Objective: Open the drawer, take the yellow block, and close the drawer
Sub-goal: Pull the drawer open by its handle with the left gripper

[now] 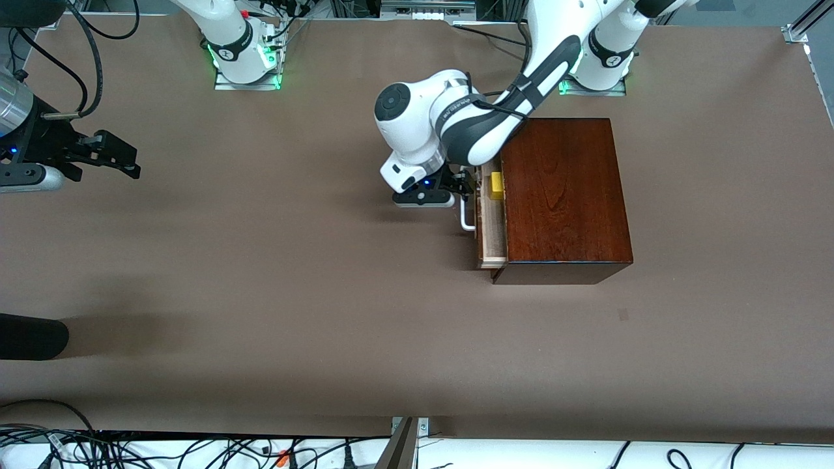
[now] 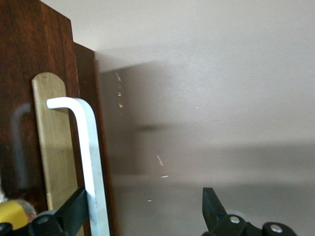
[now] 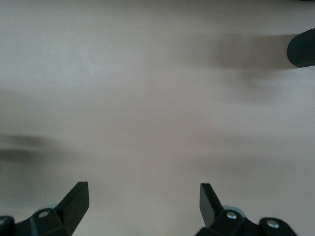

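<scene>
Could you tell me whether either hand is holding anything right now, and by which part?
Nothing is held. The left hand stands open at the white U-shaped bar handle of the slightly open dark reddish-brown wooden drawer; the right hand waits open over bare table.

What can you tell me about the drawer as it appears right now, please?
The drawer is pulled partly out of the glossy reddish-brown wooden box, toward the right arm's end of the table. Its interior is pale light wood, its front dark, with a white bar handle. The yellow block lies inside. The open left gripper is at the handle, one finger beside it.
</scene>
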`<action>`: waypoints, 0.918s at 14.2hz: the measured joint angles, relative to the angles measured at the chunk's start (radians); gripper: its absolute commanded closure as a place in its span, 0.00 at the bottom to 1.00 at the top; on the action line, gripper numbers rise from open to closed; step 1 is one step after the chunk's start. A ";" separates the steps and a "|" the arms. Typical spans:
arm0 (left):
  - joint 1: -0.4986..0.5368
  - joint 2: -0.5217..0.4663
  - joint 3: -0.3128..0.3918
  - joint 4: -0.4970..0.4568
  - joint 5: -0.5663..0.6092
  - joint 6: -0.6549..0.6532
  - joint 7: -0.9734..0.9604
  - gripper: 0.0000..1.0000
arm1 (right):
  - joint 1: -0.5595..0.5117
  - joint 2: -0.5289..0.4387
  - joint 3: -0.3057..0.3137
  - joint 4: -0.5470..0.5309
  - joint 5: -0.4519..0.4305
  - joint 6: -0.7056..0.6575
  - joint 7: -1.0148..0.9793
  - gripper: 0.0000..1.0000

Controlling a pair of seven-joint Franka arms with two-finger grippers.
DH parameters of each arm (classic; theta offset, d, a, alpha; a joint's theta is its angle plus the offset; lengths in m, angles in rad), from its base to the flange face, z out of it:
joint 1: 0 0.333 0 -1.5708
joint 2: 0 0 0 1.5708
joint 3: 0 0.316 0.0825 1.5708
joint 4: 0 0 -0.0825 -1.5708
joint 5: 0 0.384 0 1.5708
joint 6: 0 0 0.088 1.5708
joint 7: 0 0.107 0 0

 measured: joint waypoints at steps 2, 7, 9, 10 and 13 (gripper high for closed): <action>-0.011 0.008 0.000 0.016 0.000 -0.001 -0.007 0.00 | 0.000 0.000 0.000 0.000 0.000 0.000 0.000 0.00; -0.013 0.017 0.001 0.028 0.000 -0.008 -0.024 0.00 | 0.000 0.000 0.000 0.000 0.000 0.000 0.000 0.00; -0.016 0.020 0.001 0.035 0.000 -0.008 -0.030 0.00 | 0.000 0.000 -0.001 0.000 0.000 0.000 0.000 0.00; -0.020 0.024 0.000 0.042 0.000 -0.005 -0.033 0.00 | 0.000 0.000 -0.001 0.000 0.000 0.000 0.000 0.00; -0.033 0.039 0.000 0.068 -0.002 -0.002 -0.040 0.00 | 0.000 0.000 -0.001 0.000 0.000 0.000 0.000 0.00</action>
